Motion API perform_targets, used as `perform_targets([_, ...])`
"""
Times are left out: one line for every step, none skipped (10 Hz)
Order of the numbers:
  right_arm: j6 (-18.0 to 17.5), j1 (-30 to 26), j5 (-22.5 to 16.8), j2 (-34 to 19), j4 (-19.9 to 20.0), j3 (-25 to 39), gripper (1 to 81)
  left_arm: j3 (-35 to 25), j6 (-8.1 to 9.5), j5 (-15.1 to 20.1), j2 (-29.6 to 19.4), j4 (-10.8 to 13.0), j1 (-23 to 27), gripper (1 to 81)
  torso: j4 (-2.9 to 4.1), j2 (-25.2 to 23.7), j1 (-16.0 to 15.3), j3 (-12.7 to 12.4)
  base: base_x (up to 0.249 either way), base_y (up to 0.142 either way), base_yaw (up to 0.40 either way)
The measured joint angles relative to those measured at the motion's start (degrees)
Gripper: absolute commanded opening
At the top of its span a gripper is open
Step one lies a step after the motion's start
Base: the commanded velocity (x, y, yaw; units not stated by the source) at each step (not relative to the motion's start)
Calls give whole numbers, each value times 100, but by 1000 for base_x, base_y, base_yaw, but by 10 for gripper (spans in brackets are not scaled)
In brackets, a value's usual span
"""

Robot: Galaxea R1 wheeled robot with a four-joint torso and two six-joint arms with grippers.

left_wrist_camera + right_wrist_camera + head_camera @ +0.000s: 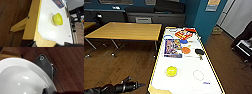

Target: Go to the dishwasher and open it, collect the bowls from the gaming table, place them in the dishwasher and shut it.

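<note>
While the left arm (pixel 114 88) pokes in low beside the gaming table (pixel 189 80), its claw can't be read as released or clenched. A yellow-green bowl (pixel 171 71) sits upside down on the white top near the close end. An orange bowl (pixel 185 50) lies farther up, beside the game boxes (pixel 172 48). A white bowl (pixel 18 78) looms at the right wrist; grasped or not, can't tell.

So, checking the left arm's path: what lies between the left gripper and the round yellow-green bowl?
In the head view, between the left gripper and the yellow-green bowl: the table's yellow rim, then bare white top.
</note>
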State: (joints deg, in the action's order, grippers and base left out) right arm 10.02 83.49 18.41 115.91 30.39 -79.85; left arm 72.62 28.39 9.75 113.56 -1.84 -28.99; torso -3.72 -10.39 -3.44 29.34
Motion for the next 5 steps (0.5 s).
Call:
perform_targets([0, -45, 0, 0, 0, 0, 10, 148, 261, 217, 218, 0, 184, 811, 0, 0, -2, 0, 0, 0, 0])
perform_targets([0, -87, 2, 0, 0, -2, 10, 408, 644, 322, 413, 0, 247, 811, 0, 0, -2, 0, 0, 0, 0])
perform_targets([-2, -141, -2, 13, 0, -6, 10, 734, 1076, 333, 538, 5, 262, 811, 0, 0, -2, 0, 0, 0, 0])
perform_targets([-7, -190, -11, 51, 0, -33, 10, 1002, 1399, 312, 673, 6, 261, 811, 0, 0, -2, 0, 0, 0, 0])
perform_targets([-16, -238, -46, 101, 0, -100, 10, 1278, 1720, 234, 885, 9, 262, 811, 0, 0, -5, 0, 0, 0, 0])
